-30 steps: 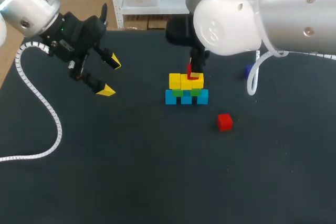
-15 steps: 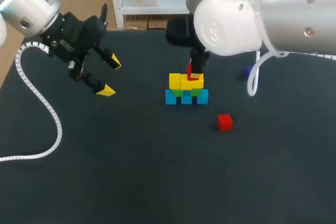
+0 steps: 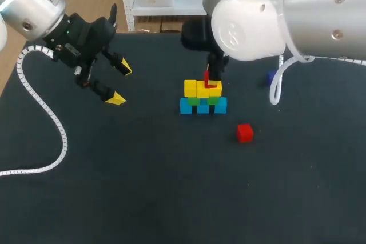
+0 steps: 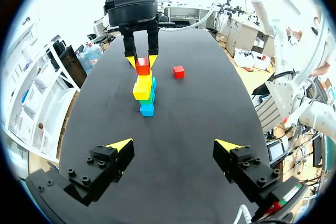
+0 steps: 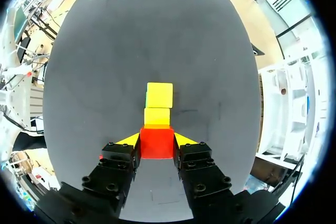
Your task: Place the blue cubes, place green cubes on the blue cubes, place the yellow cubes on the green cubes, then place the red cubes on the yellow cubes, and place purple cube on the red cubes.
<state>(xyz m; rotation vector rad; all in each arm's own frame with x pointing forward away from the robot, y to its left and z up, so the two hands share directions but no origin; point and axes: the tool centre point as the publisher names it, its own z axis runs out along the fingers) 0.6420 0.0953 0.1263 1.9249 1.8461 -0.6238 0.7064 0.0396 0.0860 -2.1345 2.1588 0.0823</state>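
Right gripper (image 5: 157, 138) grasps the red cube (image 5: 156, 148) over yellow cubes (image 5: 159, 95); off-centre release could topple it; left gripper (image 4: 173, 146) released.

Table (image 3: 171, 187), centre: stack (image 3: 202, 98), three tiers. Over its right end: held cube (image 3: 210, 80), between right gripper (image 3: 210, 77) fingers. Loose cube (image 3: 245, 132): front-right of stack, apart. Far cube (image 3: 271, 76): right, behind. Left gripper (image 3: 119, 84): well left.

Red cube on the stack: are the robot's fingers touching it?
Touching. In the right wrist view the right gripper presses the red cube from both sides.
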